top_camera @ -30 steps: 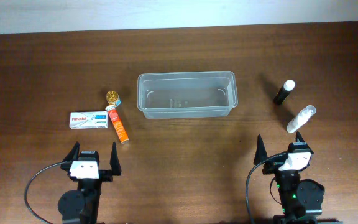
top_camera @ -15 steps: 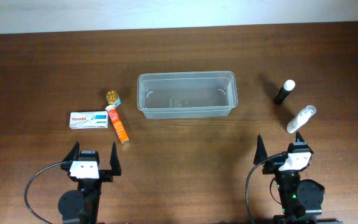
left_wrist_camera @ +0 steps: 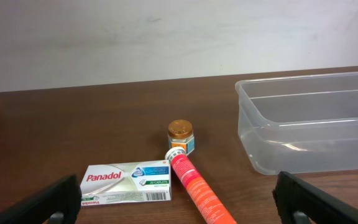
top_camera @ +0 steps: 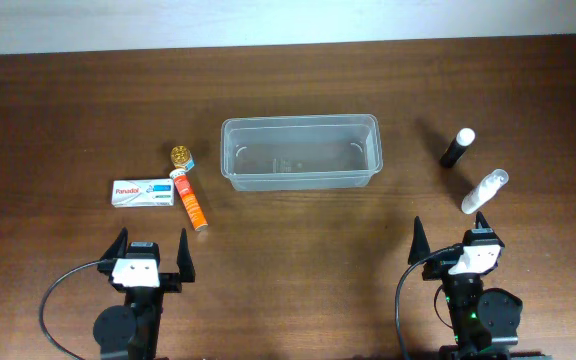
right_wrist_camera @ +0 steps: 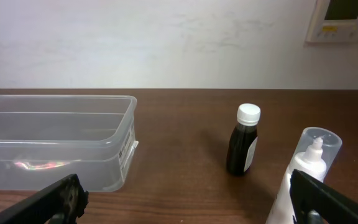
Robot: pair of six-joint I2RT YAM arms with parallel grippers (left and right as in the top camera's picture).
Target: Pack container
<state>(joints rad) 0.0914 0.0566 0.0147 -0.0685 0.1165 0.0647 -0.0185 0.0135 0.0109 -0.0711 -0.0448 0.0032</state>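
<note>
Container [top_camera: 300,152]: clear plastic tub, standing upright at the centre of the worktop [top_camera: 298,80], long side facing the arms, apart from every other item.

Left of it: a small gold-lidded jar [top_camera: 181,156], with an orange tube [top_camera: 190,203] lying just below it. The tube's white cap is near the jar. A white Panadol box [top_camera: 144,193] lies flat beside the tube.

Right of the container: a dark bottle with a white cap [top_camera: 457,147] and a white bottle with a clear cap [top_camera: 483,191], near each other.

Left gripper [top_camera: 152,243]: fingers spread wide, holding nothing, near the front edge. Right gripper [right_wrist_camera: 188,199]: likewise spread wide, holding nothing, well short of the bottles.
</note>
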